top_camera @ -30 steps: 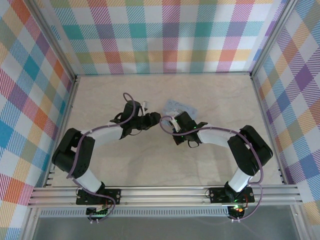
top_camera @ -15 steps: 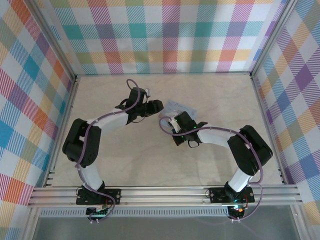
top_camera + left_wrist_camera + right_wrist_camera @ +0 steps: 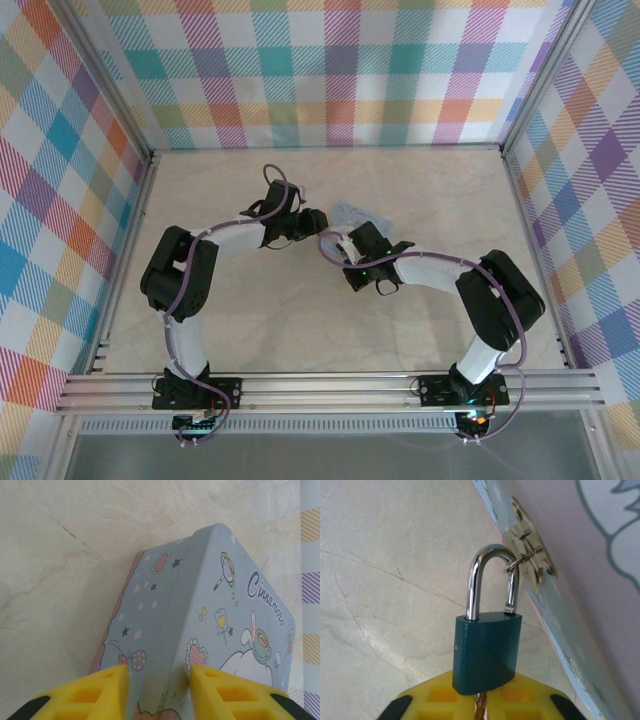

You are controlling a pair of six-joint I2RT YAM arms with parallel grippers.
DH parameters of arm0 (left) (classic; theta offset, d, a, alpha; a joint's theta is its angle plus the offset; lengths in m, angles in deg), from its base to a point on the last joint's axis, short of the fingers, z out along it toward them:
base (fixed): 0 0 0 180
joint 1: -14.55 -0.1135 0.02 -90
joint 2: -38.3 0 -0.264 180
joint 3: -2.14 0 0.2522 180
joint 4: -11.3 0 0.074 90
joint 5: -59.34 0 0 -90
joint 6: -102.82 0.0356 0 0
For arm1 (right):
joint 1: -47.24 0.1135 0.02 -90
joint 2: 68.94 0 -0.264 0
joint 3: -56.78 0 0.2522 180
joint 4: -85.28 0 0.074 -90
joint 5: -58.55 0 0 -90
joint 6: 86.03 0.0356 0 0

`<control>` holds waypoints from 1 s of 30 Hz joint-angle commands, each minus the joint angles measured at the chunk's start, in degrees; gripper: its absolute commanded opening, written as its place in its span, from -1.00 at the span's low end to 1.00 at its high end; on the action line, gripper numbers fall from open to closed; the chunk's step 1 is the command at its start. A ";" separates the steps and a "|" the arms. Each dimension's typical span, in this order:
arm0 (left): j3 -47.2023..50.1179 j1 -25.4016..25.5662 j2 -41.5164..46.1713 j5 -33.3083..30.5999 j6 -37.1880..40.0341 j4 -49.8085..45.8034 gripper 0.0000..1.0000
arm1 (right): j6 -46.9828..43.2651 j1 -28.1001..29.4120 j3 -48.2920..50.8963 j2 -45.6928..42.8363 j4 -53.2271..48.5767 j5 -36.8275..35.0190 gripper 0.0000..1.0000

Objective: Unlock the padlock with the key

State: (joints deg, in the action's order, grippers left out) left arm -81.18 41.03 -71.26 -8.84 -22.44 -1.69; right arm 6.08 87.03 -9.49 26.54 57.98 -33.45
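Item, right tool [image 3: 481, 700]: fingers pressed together on a thin brassy sliver we took for the key [image 3: 483, 711], which entered the near end of the padlock [image 3: 487, 652]. The padlock's teal body sat against the fingertips, its long axis running straight out from the tool, keyway end nearest. Its shackle [image 3: 490, 580] pointed away, hooked through the hasp [image 3: 530, 555] of the box [image 3: 600, 580], above the counter [image 3: 385, 580].

Item, left tool [image 3: 156, 690]: fingers spread astride the box's edge.

Handling, as we judged it: twist the key about that axis, keep it in line, and let the left tool steady the box.
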 commanded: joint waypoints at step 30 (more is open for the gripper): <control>-0.43 3.14 -3.46 4.84 -1.82 0.03 -0.50 | -16.49 2.04 -12.07 5.18 3.61 4.10 -0.94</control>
State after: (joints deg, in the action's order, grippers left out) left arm -82.28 41.84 -72.98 -7.63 -22.97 1.77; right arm -6.90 88.18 -16.53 30.83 53.69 -32.03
